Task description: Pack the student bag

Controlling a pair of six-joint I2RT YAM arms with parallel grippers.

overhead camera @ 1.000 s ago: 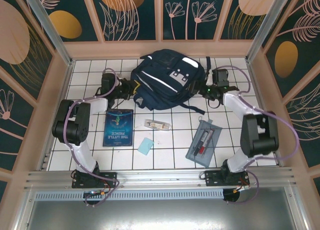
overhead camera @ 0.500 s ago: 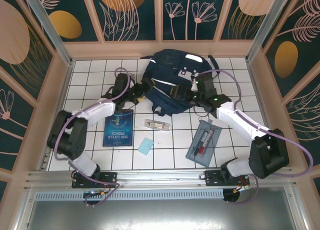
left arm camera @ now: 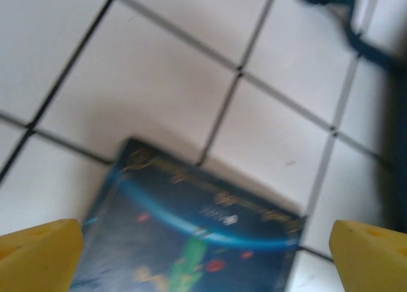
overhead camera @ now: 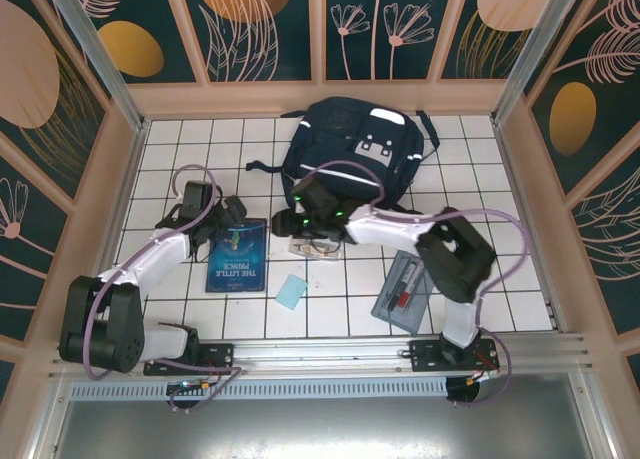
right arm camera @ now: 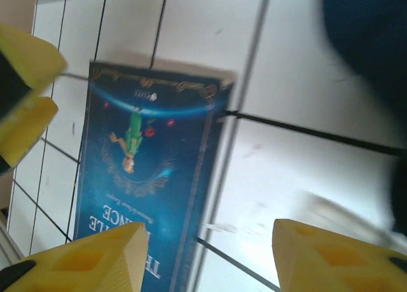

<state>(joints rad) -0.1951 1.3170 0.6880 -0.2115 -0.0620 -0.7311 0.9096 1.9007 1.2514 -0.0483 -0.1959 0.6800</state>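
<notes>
**Top view.** Large navy-blue fabric backpack with white stripes (overhead camera: 350, 154) lies flat at the far middle of the white tiled table (overhead camera: 520, 269). I can't tell whether its zip is open. Left gripper (overhead camera: 226, 213) hovers at the far edge of the dark-blue paperback book (overhead camera: 237, 257). The right arm reaches across, putting the right gripper (overhead camera: 298, 221) between backpack and small clear packet (overhead camera: 316, 248). Grey transparent pencil case (overhead camera: 405, 291) and pale-blue square (overhead camera: 292, 291) wait nearer the bases.

**Left wrist.** Yellow fingertips (left arm camera: 38, 257) stand wide apart, straddling the book's (left arm camera: 191, 241) end and gripping nothing. Probably lined up to pinch that edge.

**Right wrist.** Blurred. Fingertips (right arm camera: 82, 260) are apart and empty over the book (right arm camera: 146, 177) corner and tile. Backpack (right arm camera: 369, 37) sits at top right. Probably positioning to help.
</notes>
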